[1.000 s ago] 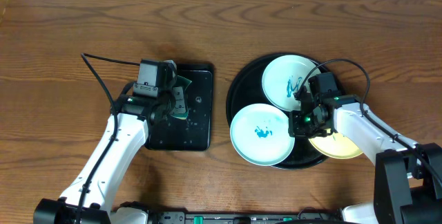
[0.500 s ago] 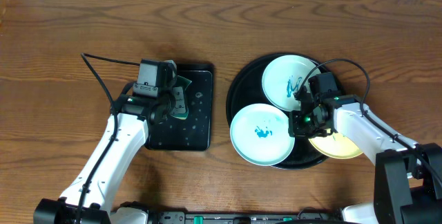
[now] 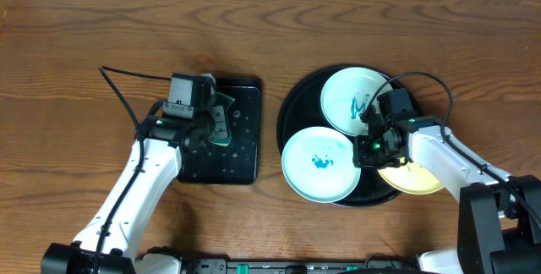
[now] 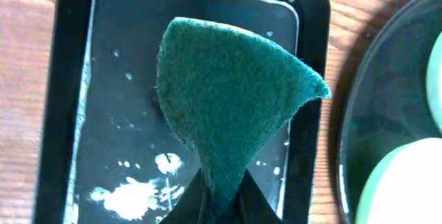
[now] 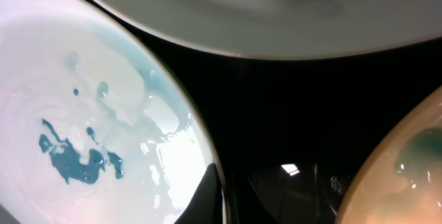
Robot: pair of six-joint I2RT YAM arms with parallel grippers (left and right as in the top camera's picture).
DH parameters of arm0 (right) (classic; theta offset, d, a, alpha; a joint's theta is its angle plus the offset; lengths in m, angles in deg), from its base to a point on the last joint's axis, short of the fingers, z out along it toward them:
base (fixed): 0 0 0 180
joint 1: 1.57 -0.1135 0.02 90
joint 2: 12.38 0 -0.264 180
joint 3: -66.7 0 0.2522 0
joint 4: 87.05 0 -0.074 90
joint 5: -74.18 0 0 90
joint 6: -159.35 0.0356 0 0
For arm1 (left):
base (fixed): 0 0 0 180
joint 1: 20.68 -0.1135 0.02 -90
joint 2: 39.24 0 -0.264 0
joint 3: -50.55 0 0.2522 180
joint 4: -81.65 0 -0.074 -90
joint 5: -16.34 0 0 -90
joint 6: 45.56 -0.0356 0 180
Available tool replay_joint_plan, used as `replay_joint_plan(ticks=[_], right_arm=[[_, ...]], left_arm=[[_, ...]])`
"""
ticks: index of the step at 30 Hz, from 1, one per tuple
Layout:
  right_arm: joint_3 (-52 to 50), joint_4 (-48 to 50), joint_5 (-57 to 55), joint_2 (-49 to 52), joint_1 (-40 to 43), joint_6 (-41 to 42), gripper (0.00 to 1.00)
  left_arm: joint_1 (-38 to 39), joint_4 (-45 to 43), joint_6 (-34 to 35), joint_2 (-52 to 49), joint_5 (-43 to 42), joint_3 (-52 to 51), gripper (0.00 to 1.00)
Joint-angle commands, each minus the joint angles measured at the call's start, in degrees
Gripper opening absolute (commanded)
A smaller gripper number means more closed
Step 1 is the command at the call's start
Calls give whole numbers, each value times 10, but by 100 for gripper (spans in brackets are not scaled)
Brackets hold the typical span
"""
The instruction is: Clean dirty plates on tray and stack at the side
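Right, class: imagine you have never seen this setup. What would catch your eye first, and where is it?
Teal-blue stains on the near plate and the far plate, both on the round black tray right of centre, stand out most. Next comes the green sponge, pinched by the left gripper over the rectangular tray on the left.

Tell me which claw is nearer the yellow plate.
Right. The right claw hangs beside the yellow plate over the round tray; the left claw holds a sponge above the other tray.
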Motion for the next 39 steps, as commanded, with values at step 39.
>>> replay_joint_plan(ticks=[39], right_arm=[[8, 2, -36, 6, -6, 13, 1]], left_arm=[[0, -4, 357, -1, -80, -5, 8]])
